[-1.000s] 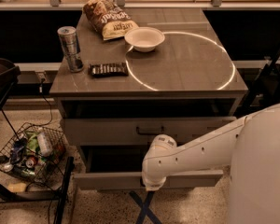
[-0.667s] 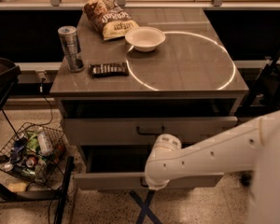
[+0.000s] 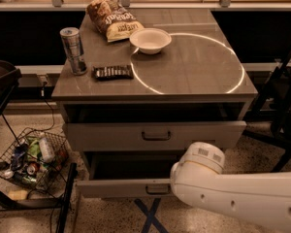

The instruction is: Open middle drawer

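The grey cabinet (image 3: 155,76) shows two drawer fronts. The taller upper drawer (image 3: 111,136) with a dark bar pull is slightly out. Below it the middle drawer (image 3: 121,188), a low flat front with a small dark pull (image 3: 157,190), is pulled out further, with its dark inside showing above the front. The third drawer is hidden underneath. My white arm (image 3: 233,193) reaches in from the lower right, and its rounded joint (image 3: 200,161) covers the right part of the middle drawer's front. The gripper itself is hidden behind the arm.
On the cabinet top are a silver can (image 3: 73,50), a dark bar-shaped packet (image 3: 112,72), a chip bag (image 3: 111,18) and a white bowl (image 3: 150,39). A wire basket of trash (image 3: 31,159) stands on the floor at left, beside a dark cart frame (image 3: 2,81). Dark stand legs (image 3: 281,106) are at right.
The arm's rounded joint has shifted to the right along the middle drawer's front. The drawers and the things on top have not visibly moved.
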Robot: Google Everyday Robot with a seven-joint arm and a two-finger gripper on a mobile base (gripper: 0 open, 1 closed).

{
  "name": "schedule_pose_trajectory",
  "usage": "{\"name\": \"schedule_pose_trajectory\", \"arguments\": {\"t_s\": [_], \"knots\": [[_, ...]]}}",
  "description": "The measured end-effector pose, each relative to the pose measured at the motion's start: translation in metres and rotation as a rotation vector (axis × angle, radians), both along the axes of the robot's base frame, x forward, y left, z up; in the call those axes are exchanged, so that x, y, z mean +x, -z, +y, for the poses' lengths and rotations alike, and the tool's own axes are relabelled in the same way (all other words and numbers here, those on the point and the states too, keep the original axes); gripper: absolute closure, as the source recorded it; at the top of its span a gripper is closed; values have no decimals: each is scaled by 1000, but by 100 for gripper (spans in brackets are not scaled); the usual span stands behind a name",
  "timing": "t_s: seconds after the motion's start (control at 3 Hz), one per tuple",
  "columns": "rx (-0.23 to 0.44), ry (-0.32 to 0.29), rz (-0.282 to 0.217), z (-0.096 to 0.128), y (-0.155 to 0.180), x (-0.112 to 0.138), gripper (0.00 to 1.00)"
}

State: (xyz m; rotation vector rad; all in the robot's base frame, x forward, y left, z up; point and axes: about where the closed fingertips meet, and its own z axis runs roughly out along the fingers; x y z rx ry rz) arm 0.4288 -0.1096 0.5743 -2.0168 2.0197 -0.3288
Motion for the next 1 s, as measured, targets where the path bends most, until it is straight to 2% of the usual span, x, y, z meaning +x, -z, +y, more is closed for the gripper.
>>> {"name": "schedule_pose_trajectory", "arguments": {"t_s": [0.33,0.67,1.0], "knots": [[-6,25,-97,-20,-33,5,100],[-24,28,-155,-41,-41,26,100],[-29,30,-163,-61,-28,51,100]]}}
